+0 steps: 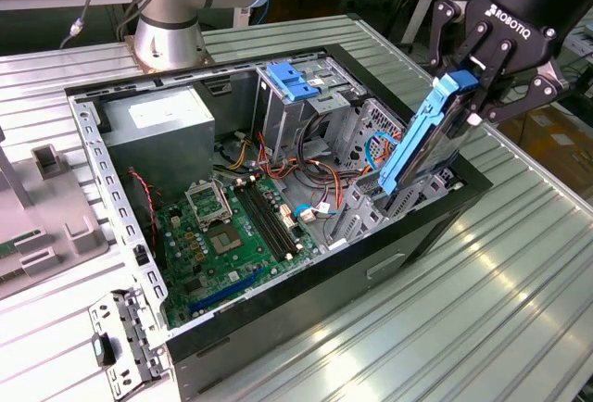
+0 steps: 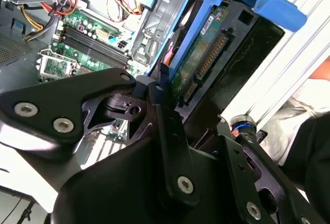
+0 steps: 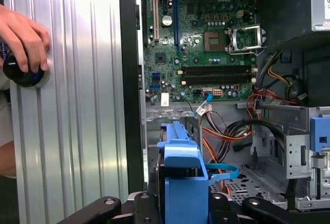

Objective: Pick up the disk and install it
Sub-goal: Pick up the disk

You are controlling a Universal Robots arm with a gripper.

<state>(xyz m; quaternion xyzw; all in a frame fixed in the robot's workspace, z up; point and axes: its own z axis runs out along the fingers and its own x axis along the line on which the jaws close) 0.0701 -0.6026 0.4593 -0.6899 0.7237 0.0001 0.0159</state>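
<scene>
Disk (image 1: 415, 143) in its blue carrier stands tilted, clamped at its upper end between the fingers (image 1: 489, 78) of the gripper (image 1: 465, 96). Its lower end sits inside the open computer case (image 1: 111, 198), at the case corner nearest the counter (image 1: 417, 328) edge on the exterior view's right. In the first wrist view, a person's hand (image 3: 23, 33) grips a black knob (image 3: 20, 74) on the counter.

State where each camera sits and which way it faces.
Exterior view: off the arm, looking down into the open computer case; arm base and tool gripping the disk show.
First wrist view: at the wrist, facing past the disk to the motherboard; tool links and a person's hand show.
Second wrist view: at the wrist, facing along tool links to the disk's connector edge.
Shared: disk and motherboard.
</scene>
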